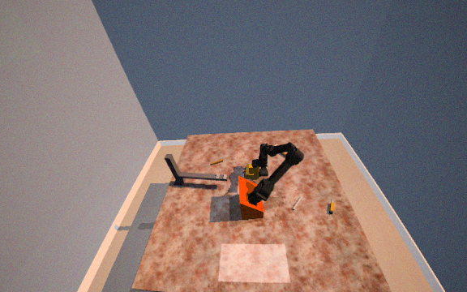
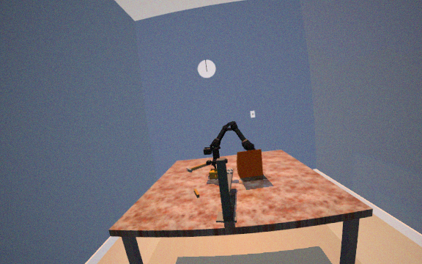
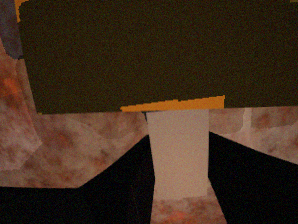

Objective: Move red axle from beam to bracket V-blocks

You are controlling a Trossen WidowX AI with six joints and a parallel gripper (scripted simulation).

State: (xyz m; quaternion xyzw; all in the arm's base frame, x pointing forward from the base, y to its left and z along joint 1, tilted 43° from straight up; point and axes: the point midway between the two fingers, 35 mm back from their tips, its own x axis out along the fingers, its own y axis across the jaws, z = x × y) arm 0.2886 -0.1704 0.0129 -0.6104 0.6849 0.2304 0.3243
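My gripper (image 1: 254,163) (image 2: 213,163) (image 3: 176,139), fingers partly apart, pinching a pale block (image 3: 179,150), near a yellow block (image 1: 252,174) (image 2: 213,174) (image 3: 150,55), red axle too small to make out, grey bracket (image 1: 201,176) (image 2: 224,191) well apart.

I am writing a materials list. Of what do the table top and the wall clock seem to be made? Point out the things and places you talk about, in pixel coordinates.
Table top (image 1: 258,231) (image 2: 288,198): probably stone or a stone-look laminate, fairly matt; mottled pink and rust patches suggest it.

Wall clock (image 2: 211,70): perhaps painted metal or plastic; its face is smooth, even white, so either is possible.
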